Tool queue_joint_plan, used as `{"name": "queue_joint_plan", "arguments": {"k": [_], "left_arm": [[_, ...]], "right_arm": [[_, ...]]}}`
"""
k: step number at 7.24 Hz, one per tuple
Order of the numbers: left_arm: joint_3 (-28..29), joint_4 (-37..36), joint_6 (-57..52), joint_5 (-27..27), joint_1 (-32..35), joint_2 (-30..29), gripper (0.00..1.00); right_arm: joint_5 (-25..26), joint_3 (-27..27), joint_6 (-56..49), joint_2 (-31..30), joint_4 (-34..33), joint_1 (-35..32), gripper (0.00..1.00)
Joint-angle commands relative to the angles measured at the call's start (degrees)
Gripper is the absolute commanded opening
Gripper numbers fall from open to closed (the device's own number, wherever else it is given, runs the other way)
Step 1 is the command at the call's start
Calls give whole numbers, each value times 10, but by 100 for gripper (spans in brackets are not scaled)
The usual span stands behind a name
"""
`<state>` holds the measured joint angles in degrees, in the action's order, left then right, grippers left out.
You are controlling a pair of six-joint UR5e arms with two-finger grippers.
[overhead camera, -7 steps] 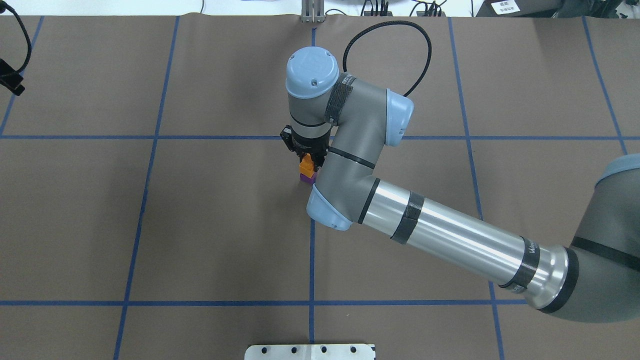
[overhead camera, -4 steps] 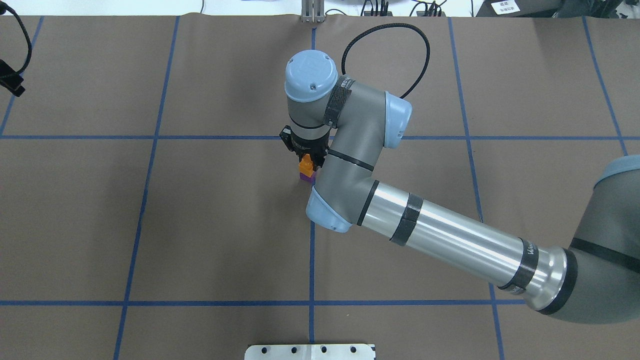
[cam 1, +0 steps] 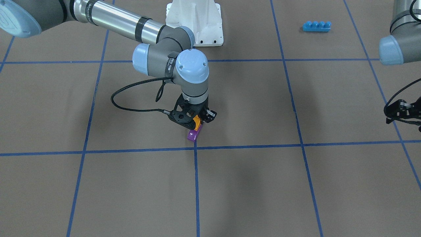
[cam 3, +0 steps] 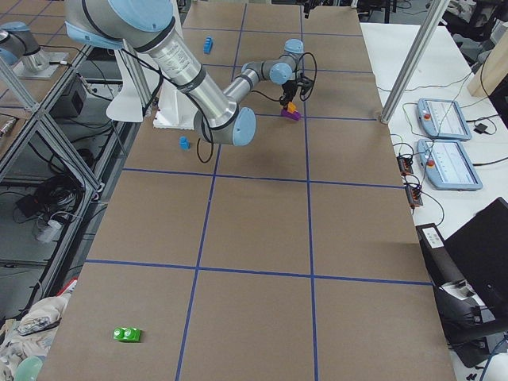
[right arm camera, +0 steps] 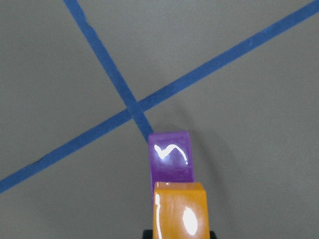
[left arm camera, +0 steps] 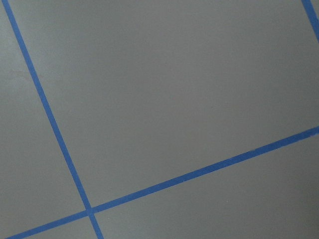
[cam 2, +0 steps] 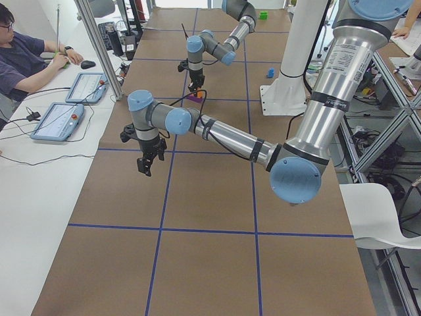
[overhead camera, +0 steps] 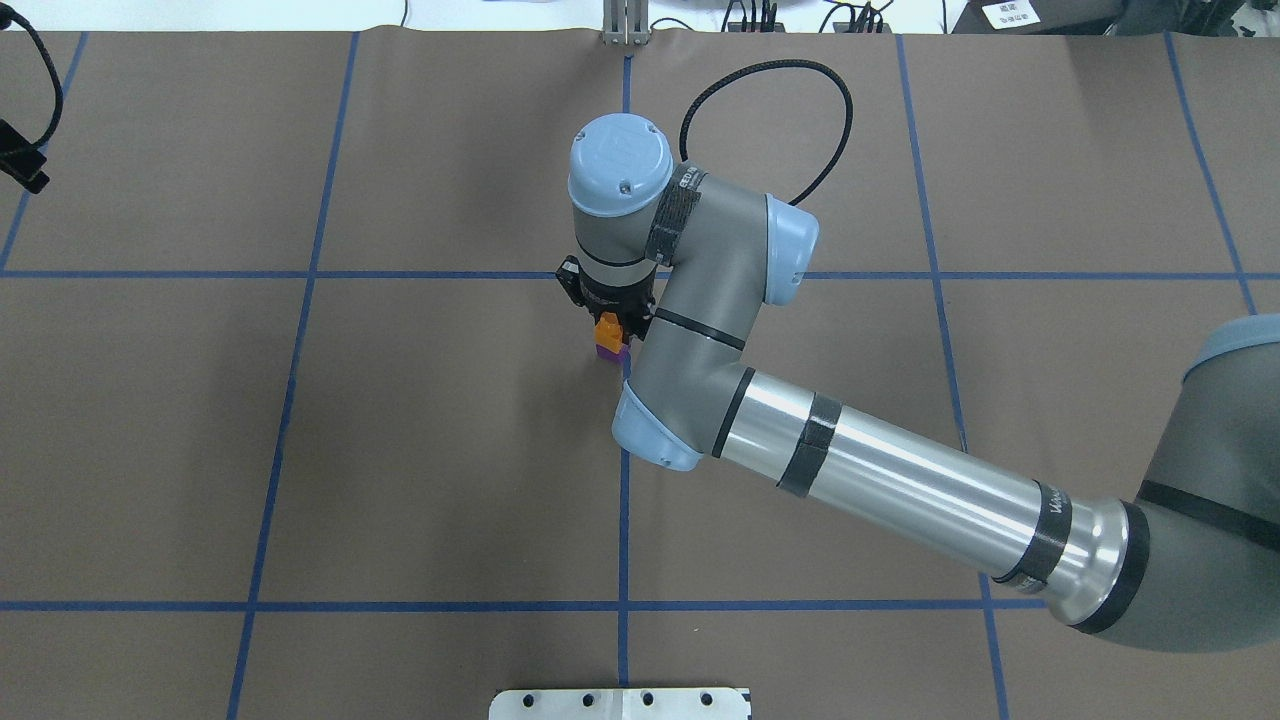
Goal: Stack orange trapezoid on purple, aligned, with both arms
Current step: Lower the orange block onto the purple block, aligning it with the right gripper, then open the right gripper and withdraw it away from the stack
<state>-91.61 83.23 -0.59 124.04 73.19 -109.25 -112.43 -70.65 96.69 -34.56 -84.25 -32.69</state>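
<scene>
R gripper [cam 1: 197,120] was clamped on the orange block [cam 1: 196,123], pointing down near the mat's [cam 1: 263,184] centre. The orange sat right over the purple block [cam 1: 193,135], which stuck out past it in the wrist cam. Couldn't tell if they touched. Purple lay on the mat just beside a blue tape [cam 1: 250,145] crossing. L gripper [cam 1: 402,112] hung well apart near the table's end, jaws wide open.

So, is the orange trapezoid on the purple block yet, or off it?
On or just above it: the orange trapezoid, clamped in the right jaws, overlaps one end of the purple block. Whether it is seated, cannot tell.
</scene>
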Motion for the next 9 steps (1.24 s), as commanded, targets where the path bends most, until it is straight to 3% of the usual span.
{"name": "queue_joint_plan", "arguments": {"k": [1,3,5,7,9], "left_arm": [[1,1,1,1,0,0,100],[0,5,-1,-1,0,1,100],[-1,23,0,3,11,11,100],[6,61,-79,3,37,45,100],[11,62,-128,17,91,70,100]], "right_arm": [[-1,-5,-2,1,1,0,100],[0,-19,-2,1,1,-2,100],[-5,-94,-5,-2,-52,-29,100],[-10,-165,-119,-7,-132,-71,100],[-50,-239,-276,-78,-181,-146,100]]}}
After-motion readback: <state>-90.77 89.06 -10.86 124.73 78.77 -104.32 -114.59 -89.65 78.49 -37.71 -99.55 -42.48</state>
